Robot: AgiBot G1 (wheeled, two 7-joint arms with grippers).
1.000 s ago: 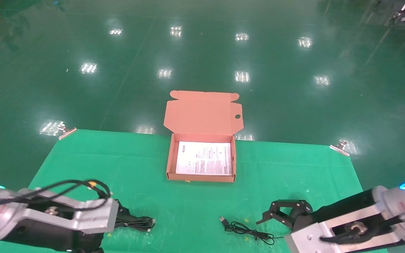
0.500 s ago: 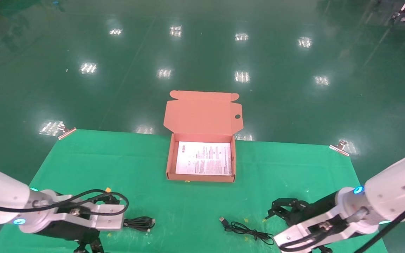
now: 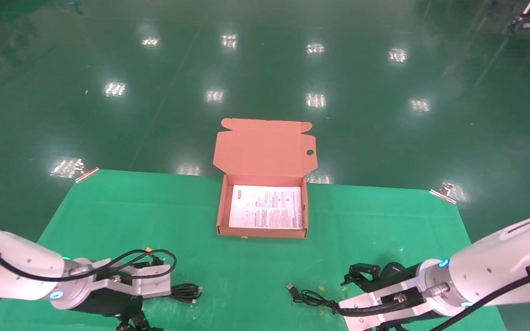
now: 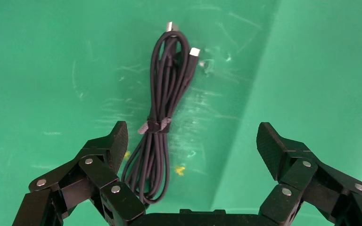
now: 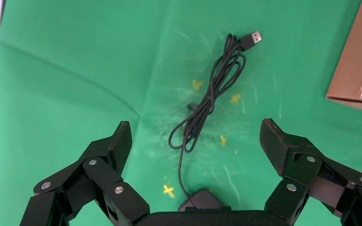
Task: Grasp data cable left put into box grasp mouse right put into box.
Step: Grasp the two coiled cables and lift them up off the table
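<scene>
Since a second ago both your arms have reached inward and down toward the cables on the table and turned their wrists downward. Your left gripper (image 4: 191, 146) now hangs over the data cable (image 4: 162, 110), fingers spread wide, the bundle lying nearer one finger than the other, likely lined up for a top grasp. Your right gripper (image 5: 195, 146) hovers likewise, fingers spread, over the mouse (image 5: 202, 201) and its cord (image 5: 207, 101). In the head view the arm hides the mouse; only the right wrist view shows it, at the bottom edge. The box (image 3: 221, 216) sits open at centre on the green surface (image 3: 122, 207), lid back, nothing in it but a leaflet (image 3: 265, 207).
</scene>
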